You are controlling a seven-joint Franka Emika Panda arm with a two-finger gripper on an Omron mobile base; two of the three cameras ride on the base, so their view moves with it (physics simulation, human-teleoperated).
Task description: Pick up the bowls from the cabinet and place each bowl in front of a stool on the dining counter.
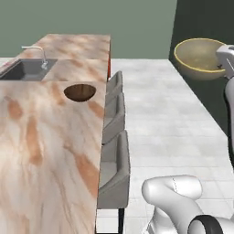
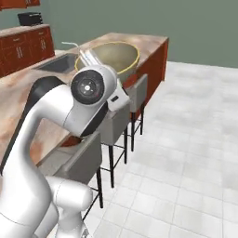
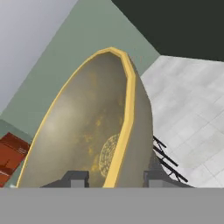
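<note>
My gripper [image 3: 114, 179] is shut on the olive-tan bowl [image 3: 87, 131], its two fingertips [image 3: 76, 178] pinching the pale yellow rim. The bowl [image 1: 199, 57] hangs in the air to the right of the stools, held tilted by the hand [image 1: 226, 58]. From the right base view the same bowl [image 2: 111, 58] shows behind my arm, over the dining counter [image 2: 148, 44]. On the marble top [image 1: 41, 137] the dark brown wood-grain bowl [image 1: 80, 92] rests near the edge, in front of a stool [image 1: 114, 83]. The cabinet is in view.
Three grey-beige stools [image 1: 113, 116] [image 1: 114, 171] line the counter's right side. A sink [image 1: 27, 68] with a faucet [image 1: 39, 50] is set in the far part of the top. Pale tiled floor [image 1: 160, 114] lies to the right. Low red-brown drawer cabinets [image 2: 23, 49] stand at the back left.
</note>
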